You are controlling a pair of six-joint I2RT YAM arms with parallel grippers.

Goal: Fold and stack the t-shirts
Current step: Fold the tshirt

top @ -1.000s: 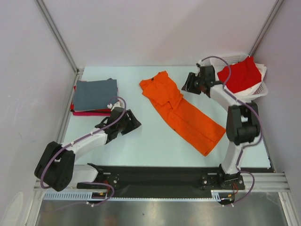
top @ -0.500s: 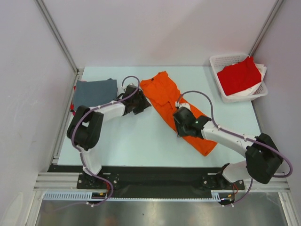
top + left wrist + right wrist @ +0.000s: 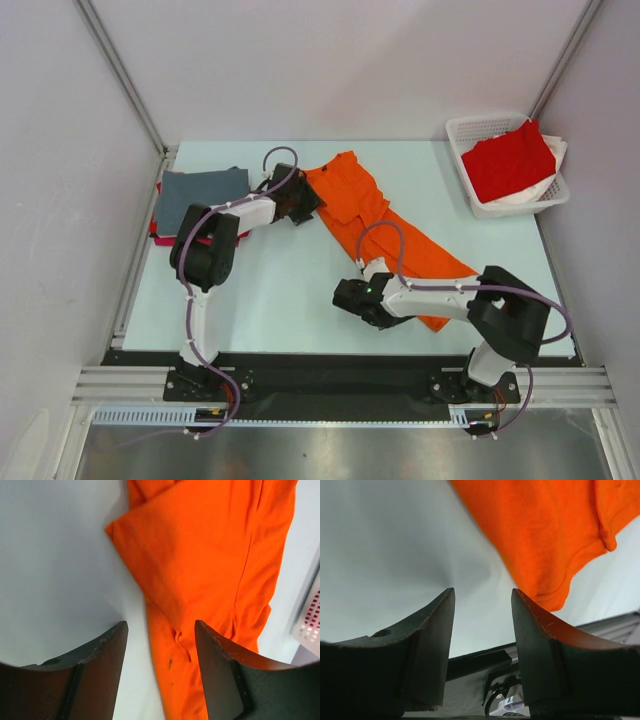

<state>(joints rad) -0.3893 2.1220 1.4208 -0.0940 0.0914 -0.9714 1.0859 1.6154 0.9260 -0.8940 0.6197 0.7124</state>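
Note:
The bright orange t-shirt (image 3: 380, 225) lies as a long strip slanting across the table's middle. It also fills the left wrist view (image 3: 210, 565) and the top of the right wrist view (image 3: 540, 525). My left gripper (image 3: 303, 203) is open at the shirt's upper left edge, its jaws either side of that edge. My right gripper (image 3: 347, 297) is open and empty over bare table, left of the shirt's lower end. The slate grey t-shirt (image 3: 203, 194) lies folded at far left on red and magenta cloth (image 3: 160, 235). A red t-shirt (image 3: 508, 158) lies in the basket.
The white lattice basket (image 3: 480, 205) stands at the back right corner. The black rail (image 3: 320, 375) runs along the near table edge, close to my right gripper. Grey walls close in both sides.
My left gripper has reached up to the orange shirt's upper left edge. My right arm has swung from the basket down to the table beside the shirt's lower end. The shirt has not moved.

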